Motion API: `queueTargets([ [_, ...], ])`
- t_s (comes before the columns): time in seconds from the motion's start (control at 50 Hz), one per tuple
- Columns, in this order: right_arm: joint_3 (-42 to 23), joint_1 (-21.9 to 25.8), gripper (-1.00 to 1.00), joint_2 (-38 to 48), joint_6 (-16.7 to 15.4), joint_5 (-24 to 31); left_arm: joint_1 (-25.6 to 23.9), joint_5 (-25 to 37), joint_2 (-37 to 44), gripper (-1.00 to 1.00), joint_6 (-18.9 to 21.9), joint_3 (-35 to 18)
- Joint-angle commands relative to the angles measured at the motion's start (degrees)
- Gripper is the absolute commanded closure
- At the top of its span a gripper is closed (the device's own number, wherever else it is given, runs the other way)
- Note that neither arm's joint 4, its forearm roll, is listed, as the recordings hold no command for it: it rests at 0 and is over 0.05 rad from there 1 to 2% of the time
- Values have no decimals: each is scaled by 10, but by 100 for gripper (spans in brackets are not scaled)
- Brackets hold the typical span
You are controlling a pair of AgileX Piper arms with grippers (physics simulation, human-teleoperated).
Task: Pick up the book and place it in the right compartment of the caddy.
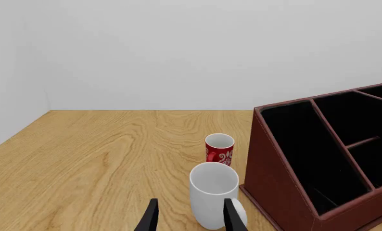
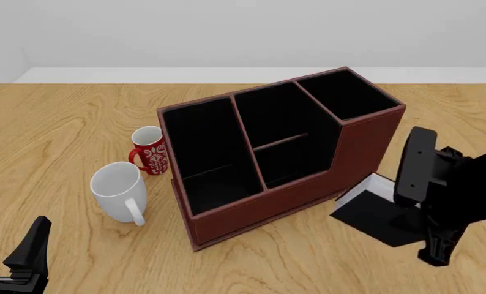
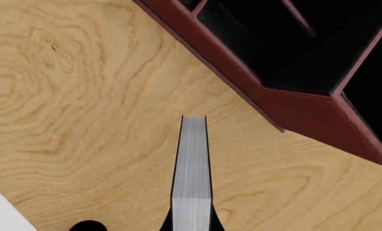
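The book [image 3: 192,168] shows edge-on in the right wrist view, white pages between black covers, with my right gripper [image 3: 191,227] shut on it above the table. In the front view the book [image 2: 374,185] is just off the caddy's right front corner, low over the wood, under my right gripper [image 2: 411,223]. The red-brown caddy [image 2: 251,211] stands mid-table, black inside. Its right compartment [image 2: 345,92] is the tall squarish end section, with nothing in it. My left gripper [image 2: 10,245] rests open near the front left edge, apart from the caddy [image 1: 274,173].
A white mug [image 2: 119,191] and a red patterned mug [image 2: 149,150] stand left of the caddy. In the left wrist view the white mug [image 1: 213,195] sits just ahead of my left gripper [image 1: 191,219], the red mug [image 1: 219,149] behind it. A white wall backs the table.
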Motion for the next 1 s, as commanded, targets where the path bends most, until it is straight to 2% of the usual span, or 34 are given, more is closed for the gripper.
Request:
queueTargets([
  [0.02,-53,22,100,-14,22,17,0,0,0,-100,0,0],
  [0.04,-68,24,100,-10,27,17,0,0,0,-100,0,0],
  [0.1,-74,19,100,-10,7,17,0,0,0,-100,0,0],
  [0.14,-88,32,100,-9,16,17,0,0,0,-100,0,0],
  [0.18,-102,30,100,-5,5,17,0,0,0,-100,0,0],
  [0.22,-127,41,100,-2,16,17,0,0,0,-100,0,0],
  [0.26,-126,36,100,0,6,17,0,0,0,-100,0,0],
  [0.28,-131,25,100,-1,-16,17,0,0,0,-100,0,0],
  [0.36,-152,28,100,6,-13,17,0,0,0,-100,0,0],
  [0.44,-164,25,100,7,-31,17,0,0,0,-100,0,0],
  [0.56,-203,55,100,16,-13,17,0,0,0,-100,0,0],
  [0.64,-220,55,100,22,-15,17,0,0,0,-100,0,0],
  [0.78,-253,38,100,34,-19,17,0,0,0,-100,0,0],
  [0.86,-275,7,100,43,-32,17,0,0,0,-100,0,0],
  [1.0,-310,-23,100,63,-35,17,0,0,0,-100,0,0],
])
